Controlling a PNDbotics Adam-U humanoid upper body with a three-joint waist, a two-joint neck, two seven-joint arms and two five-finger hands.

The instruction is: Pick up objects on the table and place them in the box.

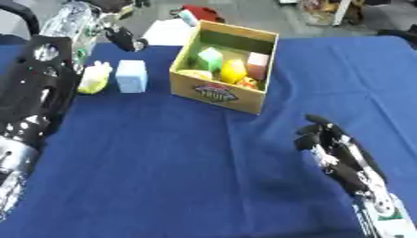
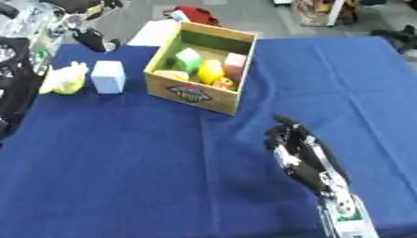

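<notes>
The right hand stood nearest the camera at the lower right, above the blue tablecloth, its fingers partly curled and grasping nothing. The left arm ran along the left edge of the view; its hand showed only as a dark form near the far left corner of the table, and whether it was clenched or released could not be told. Farther back, left of centre, a pale blue block stood upright on the cloth, with a yellow object just beside it on its left. To the right of the block stood the wooden box, open at the top. Inside it lay a green block, a pink block, a yellow piece and a small red-and-yellow item.
</notes>
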